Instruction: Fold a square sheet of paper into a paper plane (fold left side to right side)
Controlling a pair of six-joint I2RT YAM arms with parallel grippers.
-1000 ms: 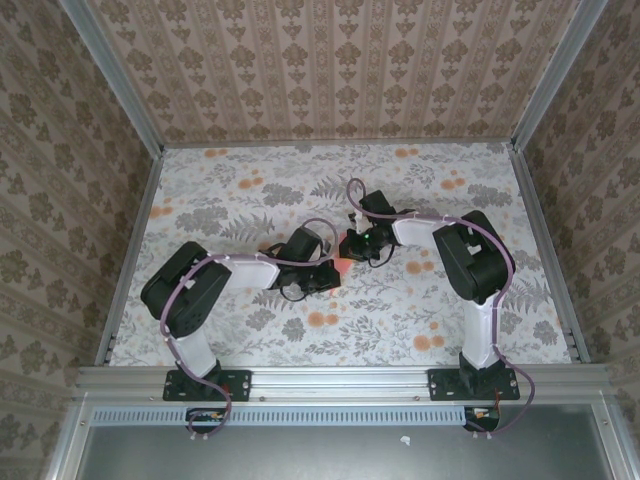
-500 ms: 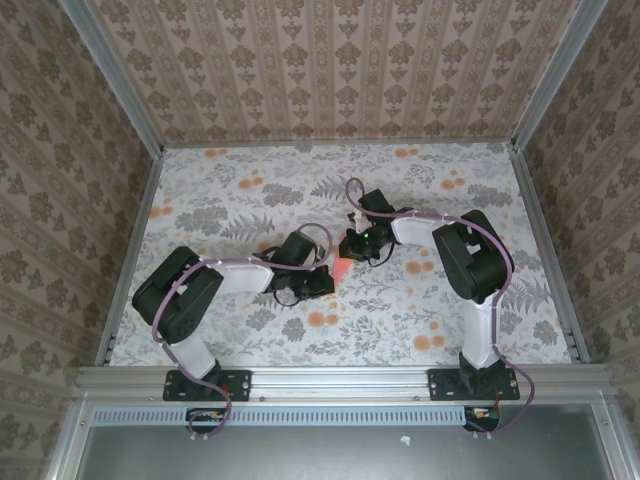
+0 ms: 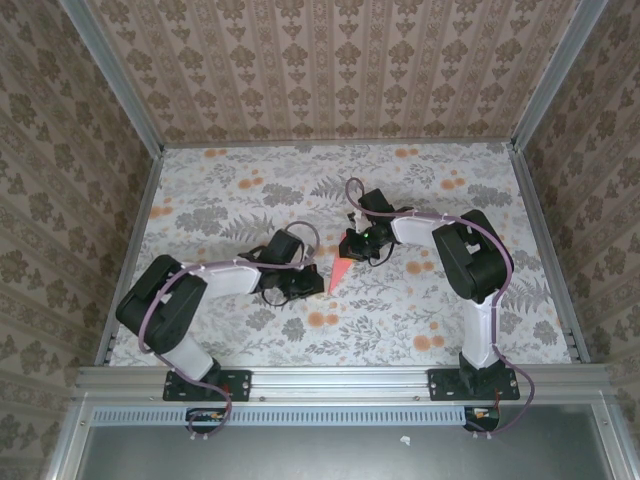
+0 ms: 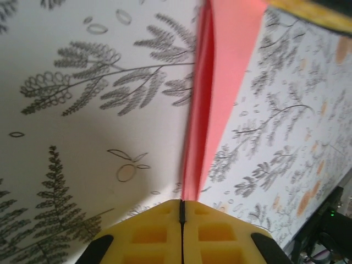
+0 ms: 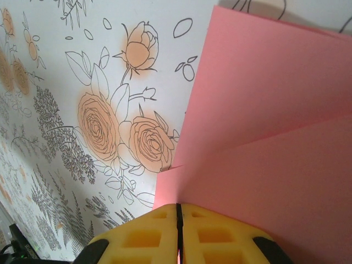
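The pink-red sheet of paper is folded into a slim pointed dart at the table's middle, its point toward the near left. My left gripper is at that point. In the left wrist view its yellow pads are pressed together, and the paper's narrow end runs into their seam at the left gripper. My right gripper is at the wide far end. The right wrist view has layered paper passing between the shut pads of the right gripper.
The flower-print tablecloth covers the table. Metal rails run along the left edge, the right edge and the near edge. Patterned walls stand close on three sides.
My left gripper has slid left and toward the near edge along the paper, uncovering more of the pointed shape. The left elbow swung left. The right arm has not moved.
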